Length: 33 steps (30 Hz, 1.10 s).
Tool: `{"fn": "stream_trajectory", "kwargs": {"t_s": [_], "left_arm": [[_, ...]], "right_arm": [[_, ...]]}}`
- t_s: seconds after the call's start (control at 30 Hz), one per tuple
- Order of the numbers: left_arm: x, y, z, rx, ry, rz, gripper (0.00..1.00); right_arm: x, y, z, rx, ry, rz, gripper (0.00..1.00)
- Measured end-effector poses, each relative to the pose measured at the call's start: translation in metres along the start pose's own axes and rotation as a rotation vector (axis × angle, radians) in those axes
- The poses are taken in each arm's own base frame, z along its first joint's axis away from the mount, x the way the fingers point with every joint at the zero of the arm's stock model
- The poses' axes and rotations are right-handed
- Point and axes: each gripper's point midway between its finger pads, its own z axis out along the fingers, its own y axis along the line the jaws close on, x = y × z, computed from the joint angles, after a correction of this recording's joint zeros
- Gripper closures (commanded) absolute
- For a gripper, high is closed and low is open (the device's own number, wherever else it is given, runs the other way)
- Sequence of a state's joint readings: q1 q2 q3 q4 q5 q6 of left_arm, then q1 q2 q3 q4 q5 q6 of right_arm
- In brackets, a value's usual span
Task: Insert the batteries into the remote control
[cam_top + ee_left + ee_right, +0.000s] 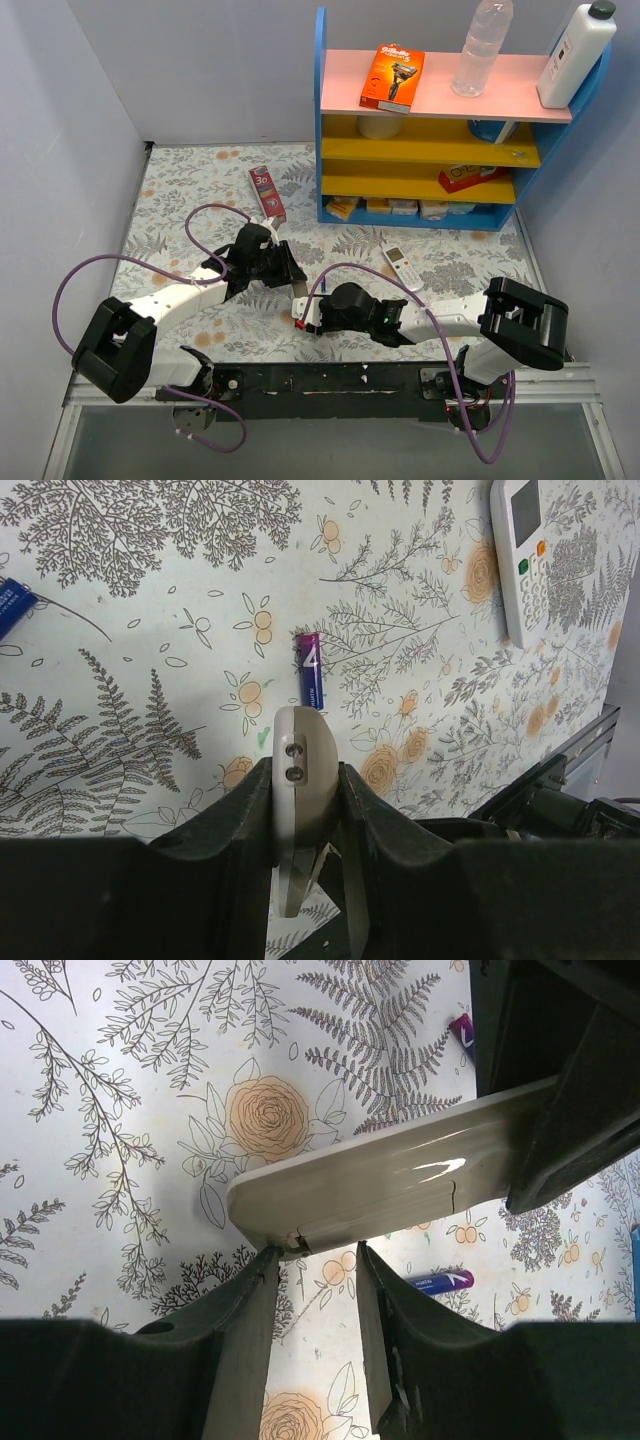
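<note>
Just above the surface (pixel 150 700) between the arms, the left gripper (pixel 304 770) clamps the beige remote control (pixel 380 1180) while the right gripper (pixel 315 1260) gapes at its end; a clumsy push could twist it loose, with the batteries (pixel 440 1281) lying below.

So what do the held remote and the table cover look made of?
Held remote: likely hard plastic, beige and glossy; a bright glare streak sits on its curved shell. Table cover: a printed floral sheet, perhaps vinyl or paper, fairly matte; it lies flat and shows no weave.
</note>
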<state>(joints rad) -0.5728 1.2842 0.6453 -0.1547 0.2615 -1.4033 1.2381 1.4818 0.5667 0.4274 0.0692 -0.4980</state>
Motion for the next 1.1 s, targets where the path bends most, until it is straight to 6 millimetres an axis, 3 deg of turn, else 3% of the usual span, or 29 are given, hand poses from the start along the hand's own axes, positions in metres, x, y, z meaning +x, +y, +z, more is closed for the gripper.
{"fn": "stream_trajectory", "kwargs": {"t_s": [0.8, 1.1], "left_arm": [[-0.0043, -0.0013, -0.0029, -0.002, -0.028, 0.067, 1.00], [-0.0052, -0.0018, -0.0032, -0.005, -0.034, 0.069, 1.00]], "right_arm": [[-0.0020, -0.0065, 0.0087, 0.008, 0.034, -0.006, 0.67], [-0.0031, -0.0060, 0.0098, -0.007, 0.036, 0.000, 0.63]]}}
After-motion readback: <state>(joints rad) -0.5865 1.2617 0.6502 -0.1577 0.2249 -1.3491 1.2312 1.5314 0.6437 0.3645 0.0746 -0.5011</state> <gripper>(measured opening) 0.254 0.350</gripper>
